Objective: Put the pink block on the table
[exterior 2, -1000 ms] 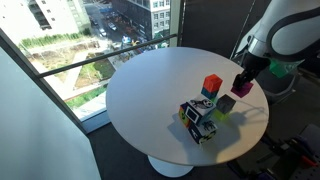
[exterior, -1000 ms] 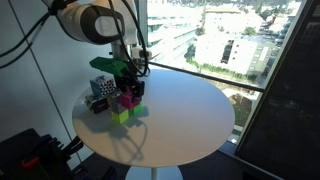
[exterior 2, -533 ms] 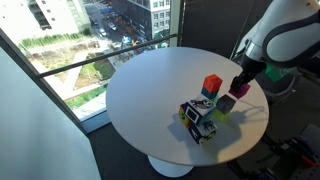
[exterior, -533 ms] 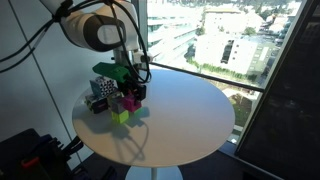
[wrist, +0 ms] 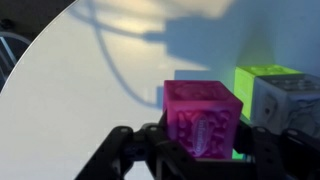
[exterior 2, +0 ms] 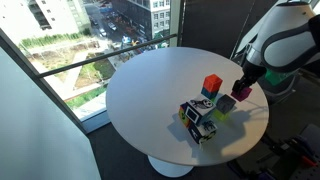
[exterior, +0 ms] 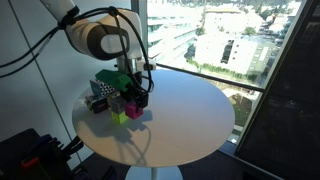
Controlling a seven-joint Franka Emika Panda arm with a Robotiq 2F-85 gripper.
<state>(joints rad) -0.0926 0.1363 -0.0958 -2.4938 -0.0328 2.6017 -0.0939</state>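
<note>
pink block (exterior: 134, 105): between jaws | table (exterior: 190, 120): round, white | yellow-green cube (exterior: 120, 116): just beside block

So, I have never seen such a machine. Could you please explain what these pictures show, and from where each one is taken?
It is one robot arm with a two-fingered gripper at its end. Two pictures come from cameras standing outside the robot, looking at the round white table; the third comes from a camera on the wrist. The gripper holds the pink block between its fingers, low over the table; whether it touches the top, I cannot tell. Close by are a yellow-green cube, a red cube and a black-and-white patterned cube.
</note>
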